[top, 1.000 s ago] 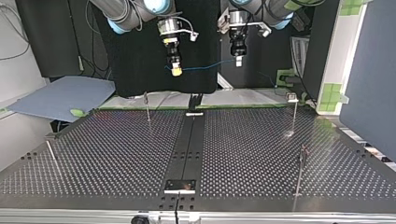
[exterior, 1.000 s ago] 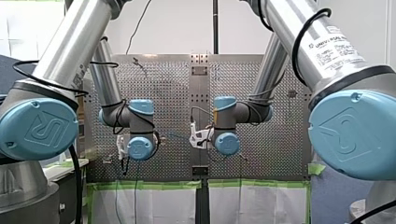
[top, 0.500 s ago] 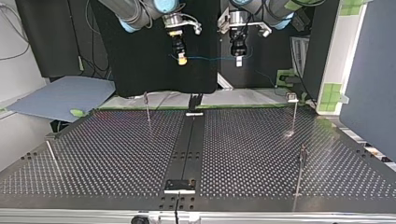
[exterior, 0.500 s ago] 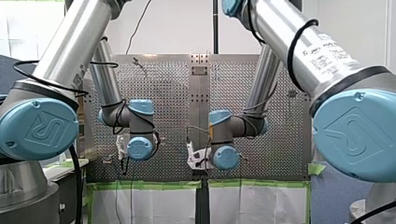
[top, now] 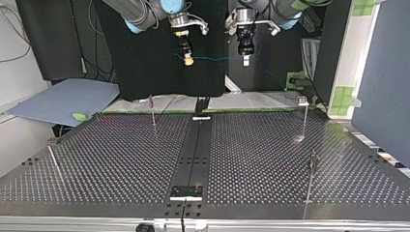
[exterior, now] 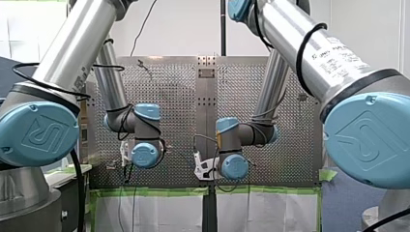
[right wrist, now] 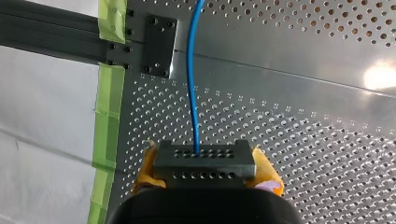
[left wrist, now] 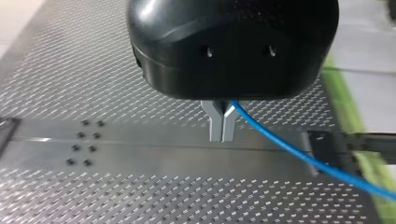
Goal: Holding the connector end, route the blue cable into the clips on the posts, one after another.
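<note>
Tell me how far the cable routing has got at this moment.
Done: the cable is picked up, with the left hand shut on it and the right hand gripping it further along. In hand: it runs stretched between them, held up off the table. Left: all the routing, since none of the posts has cable at it.

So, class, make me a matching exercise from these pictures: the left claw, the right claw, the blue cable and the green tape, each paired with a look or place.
Things:
1 left claw
2 right claw
3 blue cable
4 green tape

Descriptions:
A runs between the two claws
B bare metal fingers
C stuck along the table's edge
D yellow pads

Pairs: 1-B, 2-D, 3-A, 4-C.
</note>
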